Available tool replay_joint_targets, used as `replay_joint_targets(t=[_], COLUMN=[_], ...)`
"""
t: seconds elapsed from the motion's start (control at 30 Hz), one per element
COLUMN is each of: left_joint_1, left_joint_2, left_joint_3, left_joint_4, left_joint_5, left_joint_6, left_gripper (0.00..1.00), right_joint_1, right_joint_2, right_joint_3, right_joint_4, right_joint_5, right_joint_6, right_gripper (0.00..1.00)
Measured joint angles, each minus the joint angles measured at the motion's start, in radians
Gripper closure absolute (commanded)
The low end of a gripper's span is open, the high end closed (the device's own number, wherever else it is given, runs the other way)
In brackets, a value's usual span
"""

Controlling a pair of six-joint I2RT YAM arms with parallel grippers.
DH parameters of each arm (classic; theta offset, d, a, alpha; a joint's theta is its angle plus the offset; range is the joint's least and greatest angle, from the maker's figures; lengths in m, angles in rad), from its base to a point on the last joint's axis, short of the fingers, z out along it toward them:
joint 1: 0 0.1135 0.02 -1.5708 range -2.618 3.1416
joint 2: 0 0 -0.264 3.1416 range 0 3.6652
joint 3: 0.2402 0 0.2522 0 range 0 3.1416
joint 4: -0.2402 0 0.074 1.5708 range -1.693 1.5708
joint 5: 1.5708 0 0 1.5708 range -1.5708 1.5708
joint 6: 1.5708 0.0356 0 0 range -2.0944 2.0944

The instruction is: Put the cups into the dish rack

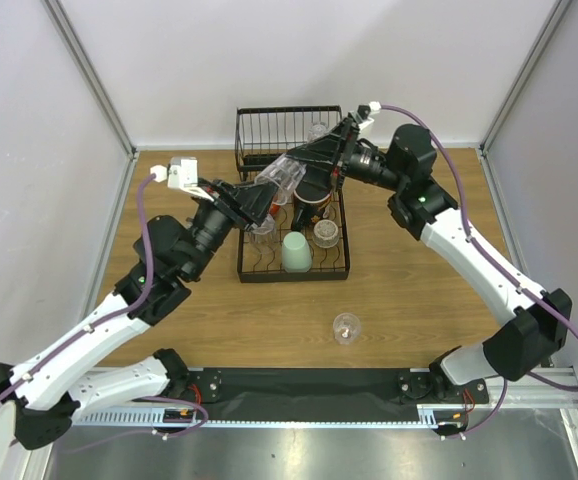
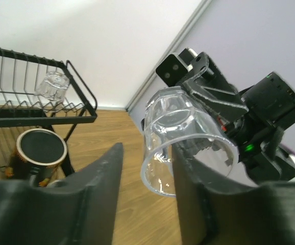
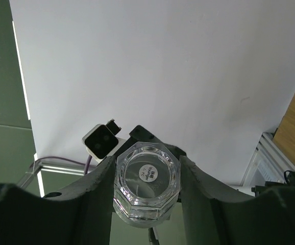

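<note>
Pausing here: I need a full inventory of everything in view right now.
dish rack: one, black wire, table centre.
held glass: one, clear, between both grippers above the rack.
basket glass: one, clear, in the rack's raised far basket.
tray glasses: two, clear, in the tray.
loose glass: one, clear, on the table before the rack.
green cup: one, mint, tray's near edge.
mug: one, dark inside, tray.
table: one, brown wood.
left gripper: black, open around the glass's rim.
right gripper: black, shut on its base.

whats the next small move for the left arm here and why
Probably ease the left gripper back off the clear tumbler: its jaws stand open around the rim, while the right gripper clamps the base above the dish rack.
</note>
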Motion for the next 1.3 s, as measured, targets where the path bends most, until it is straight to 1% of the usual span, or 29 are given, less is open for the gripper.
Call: replay_joint_targets(t=[0.03, 0.07, 0.1, 0.13, 0.27, 0.37, 0.47, 0.53, 0.6, 0.77, 0.9, 1.07, 1.13, 1.3], left_joint_1=[0.008, 0.020, 0.033, 0.048, 0.097, 0.119, 0.125, 0.129, 0.132, 0.134, 0.134, 0.135, 0.135, 0.135], left_joint_2=[-0.006, -0.014, -0.023, -0.033, -0.078, -0.114, -0.140, -0.151, -0.158, -0.212, -0.284, -0.318, -0.321, -0.337], left_joint_3=[0.000, 0.000, 0.000, 0.000, 0.000, 0.000, 0.001, 0.003, 0.003, -0.010, -0.035, -0.037, -0.044, -0.050], left_joint_4=[-0.009, -0.021, -0.034, -0.048, -0.128, -0.220, -0.324, -0.399, -0.465, -0.568, -0.619, -0.690, -0.729, -0.823], left_joint_5=[0.000, 0.000, 0.000, -0.001, -0.012, -0.040, -0.080, -0.100, -0.114, -0.130, -0.130, -0.122, -0.120, -0.129], left_joint_6=[-0.014, -0.025, -0.034, -0.050, -0.094, -0.106, -0.106, -0.101, -0.093, -0.059, -0.018, 0.031, 0.045, 0.089], left_gripper=[0.37, 0.15, 0.05, 0.00, 0.00, 0.00, 0.00, 0.00, 0.00, 0.00, 0.00, 0.00, 0.00, 0.00], right_joint_1=[0.006, 0.010, 0.013, 0.017, 0.021, 0.021, 0.023, 0.031, 0.044, 0.084, 0.119, 0.150, 0.160, 0.194], right_joint_2=[0.010, 0.018, 0.026, 0.032, 0.056, 0.096, 0.144, 0.165, 0.182, 0.276, 0.441, 0.671, 0.741, 0.819], right_joint_3=[0.011, 0.020, 0.030, 0.039, 0.098, 0.202, 0.333, 0.397, 0.430, 0.522, 0.698, 0.982, 1.059, 1.065], right_joint_4=[-0.002, -0.003, -0.005, -0.008, -0.056, -0.127, -0.257, -0.340, -0.389, -0.459, -0.494, -0.551, -0.558, -0.543], right_joint_5=[0.000, 0.001, 0.002, 0.002, 0.019, 0.051, 0.121, 0.212, 0.310, 0.566, 0.774, 0.965, 1.030, 1.176], right_joint_6=[-0.002, -0.005, -0.008, -0.015, -0.058, -0.137, -0.260, -0.368, -0.463, -0.689, -0.877, -1.058, -1.127, -1.300], right_gripper=[1.00, 1.00, 1.00, 1.00, 1.00, 1.00, 1.00, 1.00, 1.00, 1.00, 1.00, 1.00, 1.00, 1.00])
